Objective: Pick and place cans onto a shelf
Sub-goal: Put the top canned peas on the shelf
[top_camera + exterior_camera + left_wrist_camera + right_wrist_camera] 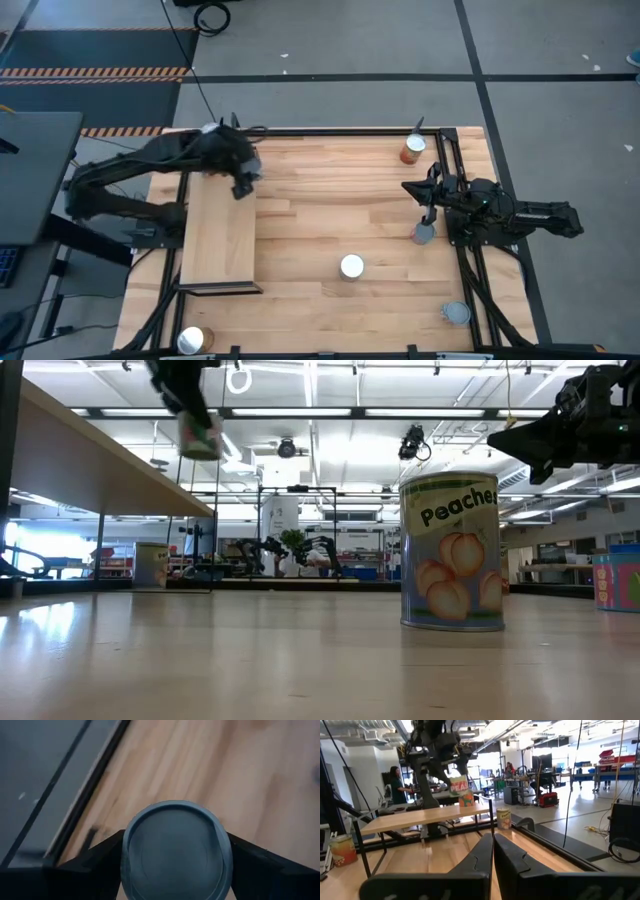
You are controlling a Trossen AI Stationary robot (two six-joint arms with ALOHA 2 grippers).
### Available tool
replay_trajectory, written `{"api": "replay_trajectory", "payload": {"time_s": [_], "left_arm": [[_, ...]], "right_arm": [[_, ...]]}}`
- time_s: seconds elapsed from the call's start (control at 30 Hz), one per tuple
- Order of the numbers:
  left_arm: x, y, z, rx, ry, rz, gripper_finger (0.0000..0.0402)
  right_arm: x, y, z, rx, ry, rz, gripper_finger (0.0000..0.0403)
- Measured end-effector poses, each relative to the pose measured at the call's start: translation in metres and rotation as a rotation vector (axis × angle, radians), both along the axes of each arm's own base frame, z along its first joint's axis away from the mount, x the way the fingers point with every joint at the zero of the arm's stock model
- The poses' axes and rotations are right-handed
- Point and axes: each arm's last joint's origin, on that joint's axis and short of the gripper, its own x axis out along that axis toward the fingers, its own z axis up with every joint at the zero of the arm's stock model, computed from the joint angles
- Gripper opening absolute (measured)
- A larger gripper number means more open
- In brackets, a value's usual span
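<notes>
My left gripper [242, 186] is shut on a can with a bluish-grey top [175, 852] in the air over the far right corner of the shelf [218, 235], a pale board on a thin black frame. The low view shows this can [201, 436] above the shelf board [100, 470]. My right gripper [425, 200] is shut and empty above the table's right side, next to a grey-topped can [423, 233] standing on the table. A Peaches can [450, 550] stands upright at mid-table [351, 266]. My left gripper pinches the can by its side wall just under the top rim [126, 857], one finger [100, 855] on each side. The fingers come from above, pointing down. The can hangs below them, lifted clear of the shelf and slightly tilted [461, 790].
More cans stand on the table: an orange-labelled one at the far right [412, 150], a bluish-topped one at the near right [457, 313] and one at the near left corner [194, 340]. Black frame rails run along the table's right edge [470, 260]. A person stands in the room behind [397, 785].
</notes>
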Motion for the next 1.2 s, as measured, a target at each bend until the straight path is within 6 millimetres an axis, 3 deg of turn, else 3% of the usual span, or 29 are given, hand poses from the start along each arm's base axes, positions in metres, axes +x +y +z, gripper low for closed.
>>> {"api": "replay_trajectory", "payload": {"time_s": [0.13, 0.33, 0.6, 1.2], "left_arm": [[-0.021, 0.011, -0.023, -0.021, 0.060, 0.069, 0.0288], [-0.030, 0.036, -0.047, -0.029, 0.105, 0.106, 0.0288], [-0.036, 0.053, -0.048, -0.066, 0.074, 0.172, 0.0290], [-0.039, 0.057, -0.048, -0.101, 0.039, 0.191, 0.0352]], "right_arm": [[0.000, 0.000, 0.001, -0.001, -0.011, -0.002, 0.0020], [0.000, 0.000, 0.001, -0.001, -0.014, -0.003, 0.0020], [0.000, 0.000, 0.002, -0.002, -0.017, -0.002, 0.0020], [0.000, 0.000, 0.002, -0.002, -0.018, -0.002, 0.0020]]}}
